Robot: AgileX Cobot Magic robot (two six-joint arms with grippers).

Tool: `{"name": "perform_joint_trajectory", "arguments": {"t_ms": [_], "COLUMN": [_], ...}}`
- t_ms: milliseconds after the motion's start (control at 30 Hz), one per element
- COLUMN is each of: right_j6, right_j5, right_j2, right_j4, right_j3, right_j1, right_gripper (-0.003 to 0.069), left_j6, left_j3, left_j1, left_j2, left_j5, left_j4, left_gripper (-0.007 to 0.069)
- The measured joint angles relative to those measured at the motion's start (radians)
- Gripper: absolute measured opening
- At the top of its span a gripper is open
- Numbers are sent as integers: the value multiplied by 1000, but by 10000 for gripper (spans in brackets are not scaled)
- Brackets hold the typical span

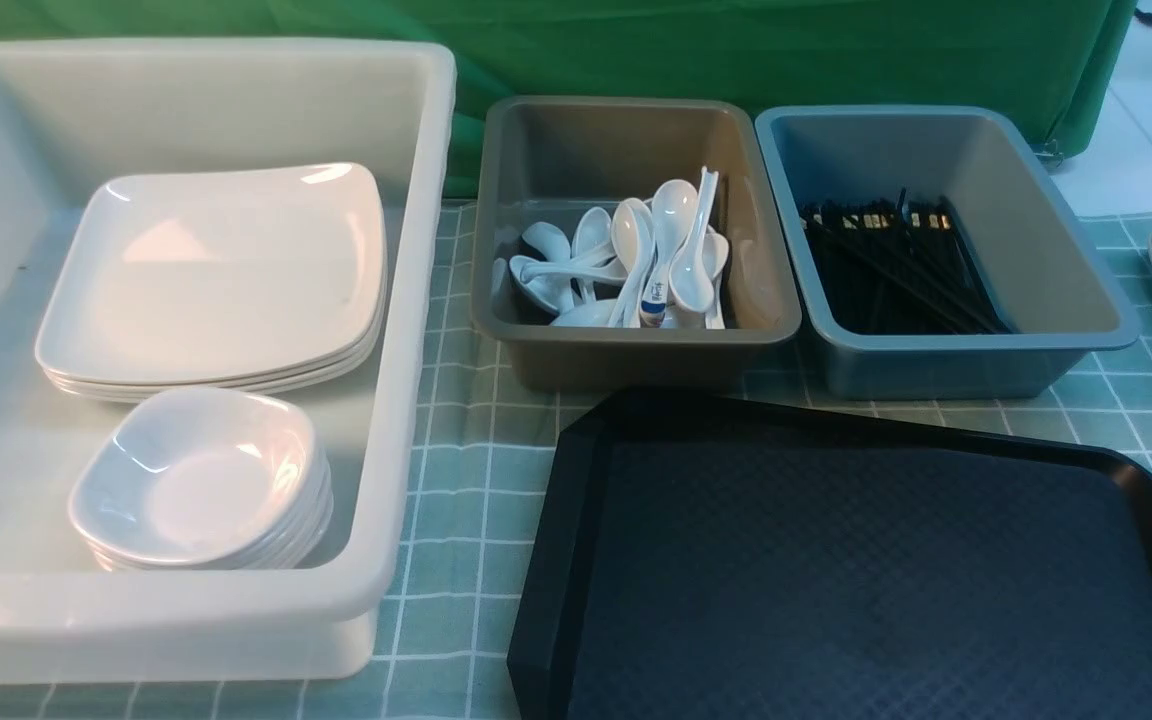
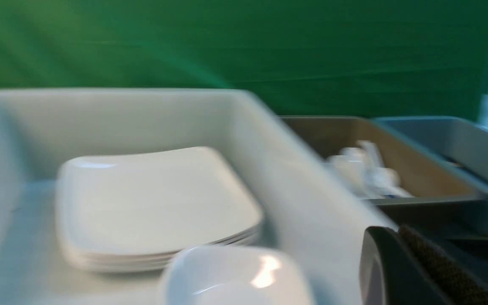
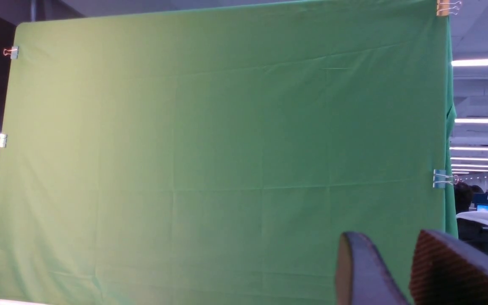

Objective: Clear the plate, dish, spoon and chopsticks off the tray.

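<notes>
Bare tray; plate stacked in bin

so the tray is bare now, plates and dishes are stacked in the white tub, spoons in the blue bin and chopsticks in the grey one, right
One slip: the bins are swapped. In the front view the spoons lie in the grey bin and the chopsticks in the blue bin. The tray is bare, and plates and dishes are stacked in the white tub.

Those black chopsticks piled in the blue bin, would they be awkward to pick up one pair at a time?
Probably. The chopsticks look thin, straight and stiff, so they should not bend, but they lie crossed in a loose heap in the blue bin, so lifting some would likely drag neighbours along. Their smooth, narrow shafts may also slip or roll.
</notes>
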Motion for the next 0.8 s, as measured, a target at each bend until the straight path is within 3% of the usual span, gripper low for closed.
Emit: {"name": "perform_joint_trajectory", "arguments": {"t_ms": [100,200,567,800], "right_j6": [0,0,0,0], "right_j5": [0,0,1,1], "right_j2": [0,0,0,0], "right_j4": [0,0,0,0], "right_j3": [0,0,0,0], "right_j1": [0,0,0,0], "right_gripper": [235,235,237,237], "left_j6": [-32,-53,-73,-73], "left_j3": [188,240,242,242], "left_j1": [81,104,105,105], "left_j2": [-23,-23,-23,-23], "left_j5": [-114,-127,-74,-74], "left_j4": [26,53,200,212], "left_gripper": [13,13,13,13]}}
